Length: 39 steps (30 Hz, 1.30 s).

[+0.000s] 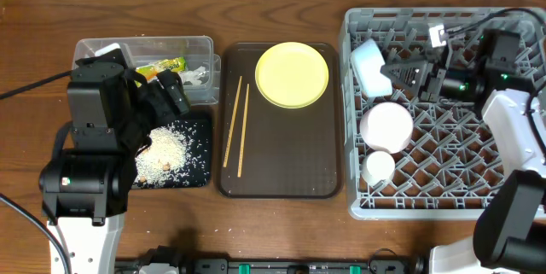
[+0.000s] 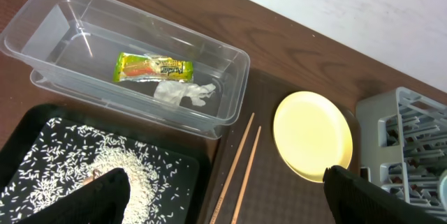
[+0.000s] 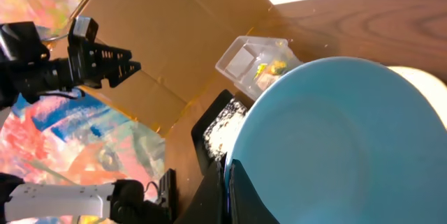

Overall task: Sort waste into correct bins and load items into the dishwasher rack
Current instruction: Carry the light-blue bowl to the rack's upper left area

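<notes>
One light blue bowl (image 1: 368, 67) is held on edge above the grey dishwasher rack's (image 1: 444, 201) far left corner, its rim pinched in the right gripper's (image 1: 391, 73) tightly closed jaws. It is probably rigid, light and slick, so the rim is the best hold. The left gripper (image 1: 169, 95) hangs spread wide over the black tray (image 1: 207, 150).
</notes>
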Motion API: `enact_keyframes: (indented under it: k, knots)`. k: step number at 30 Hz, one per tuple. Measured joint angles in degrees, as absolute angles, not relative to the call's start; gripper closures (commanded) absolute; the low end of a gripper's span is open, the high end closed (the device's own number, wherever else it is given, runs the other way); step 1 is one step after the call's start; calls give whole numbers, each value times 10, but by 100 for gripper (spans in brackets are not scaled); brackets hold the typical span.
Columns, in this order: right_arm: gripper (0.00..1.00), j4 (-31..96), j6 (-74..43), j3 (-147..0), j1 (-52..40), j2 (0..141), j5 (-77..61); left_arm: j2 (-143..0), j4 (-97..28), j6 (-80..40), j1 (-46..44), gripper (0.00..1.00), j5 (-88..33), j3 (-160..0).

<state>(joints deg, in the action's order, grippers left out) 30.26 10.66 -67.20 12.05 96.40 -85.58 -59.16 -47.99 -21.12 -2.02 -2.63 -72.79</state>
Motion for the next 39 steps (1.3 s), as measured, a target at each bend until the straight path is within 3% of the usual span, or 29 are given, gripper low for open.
enact_keyframes:
  k: [6,17,24,39]
  knots:
    - [99,250,57,-662,121,969,-841,-592,-480,-211,-20,9,-26,-728]
    - [99,32,-335,-661,116,969,-703,-592,-480,-211,-20,9,-26,-728]
    - [99,-7,-485,-661,97,969,-676,-592,-480,-211,-20,9,-26,-728]
    - [99,-15,-531,-646,53,969,-634,-592,-480,-211,-20,9,-26,-728]
